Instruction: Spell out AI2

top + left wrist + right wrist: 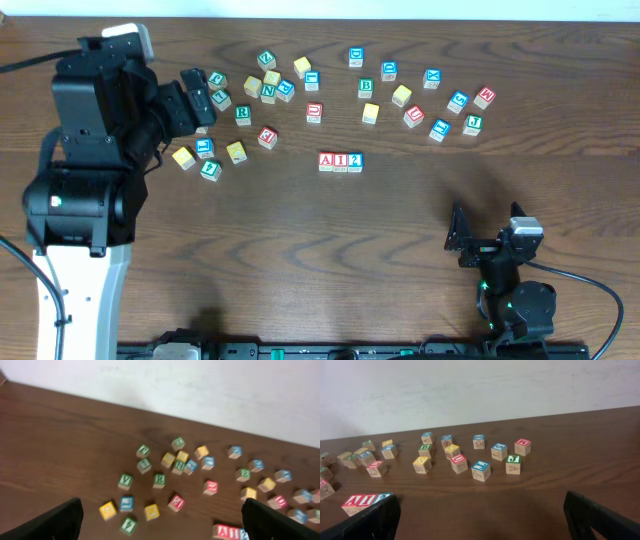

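Observation:
Three blocks stand side by side in a row at the table's middle: a red A (327, 161), a red I (341, 161) and a blue 2 (355, 161). The row also shows at the lower edge of the left wrist view (227, 532) and at the lower left of the right wrist view (362, 500). My left gripper (195, 98) is open and empty, raised over the left cluster of blocks. My right gripper (462, 243) is open and empty, low near the front right, well away from the row.
Several loose letter blocks lie scattered behind the row: a left cluster around a green R block (243, 114) and a right cluster around a green B block (366, 88). The left arm's bulky body (90, 150) covers the table's left side.

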### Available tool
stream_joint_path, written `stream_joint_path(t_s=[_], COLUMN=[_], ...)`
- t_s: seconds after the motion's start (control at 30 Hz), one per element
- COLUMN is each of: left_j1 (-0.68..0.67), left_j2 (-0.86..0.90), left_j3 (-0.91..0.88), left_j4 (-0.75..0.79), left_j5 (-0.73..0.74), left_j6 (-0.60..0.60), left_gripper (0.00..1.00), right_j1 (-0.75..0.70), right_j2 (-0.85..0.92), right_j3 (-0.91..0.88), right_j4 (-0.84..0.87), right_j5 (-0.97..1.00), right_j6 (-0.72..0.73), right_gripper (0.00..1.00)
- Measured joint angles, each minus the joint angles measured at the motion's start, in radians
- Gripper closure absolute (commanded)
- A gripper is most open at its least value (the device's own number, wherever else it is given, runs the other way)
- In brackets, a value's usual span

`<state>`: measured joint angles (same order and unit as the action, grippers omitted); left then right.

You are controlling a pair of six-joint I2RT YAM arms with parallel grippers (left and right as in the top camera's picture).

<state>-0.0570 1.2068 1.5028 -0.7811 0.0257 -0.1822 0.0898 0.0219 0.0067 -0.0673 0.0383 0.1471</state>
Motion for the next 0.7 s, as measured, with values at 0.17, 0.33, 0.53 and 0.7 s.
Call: stream_joint_path(t_s=[0.17,0.33,0.53,0.7], left_j1=[0.0,0.0,0.0,0.006], left_j2=[-0.111,-0.318,-0.613,-0.819], left_j3=[-0.19,-0.518,-0.953,-1.209], left_j4=[0.144,0.454,0.742,0.808], left_j5=[-0.019,-0.029,-0.032,-0.032], left_j6=[0.061,0.167,0.245,0.269], left_gripper=[0.0,0.0,0.0,0.0], right_j1=[0.0,0.0,0.0,0.0], right_j2=[-0.001,-0.003,-0.004,-0.004], right_j3=[0.0,0.0,0.0,0.0], right_j4=[-0.001,-0.001,0.0,-0.001], right_j5=[-0.002,-0.004,-0.005,-0.005], right_j6=[0.0,-0.003,-0.003,-0.003], right_gripper=[0.01,0.01,0.01,0.01])
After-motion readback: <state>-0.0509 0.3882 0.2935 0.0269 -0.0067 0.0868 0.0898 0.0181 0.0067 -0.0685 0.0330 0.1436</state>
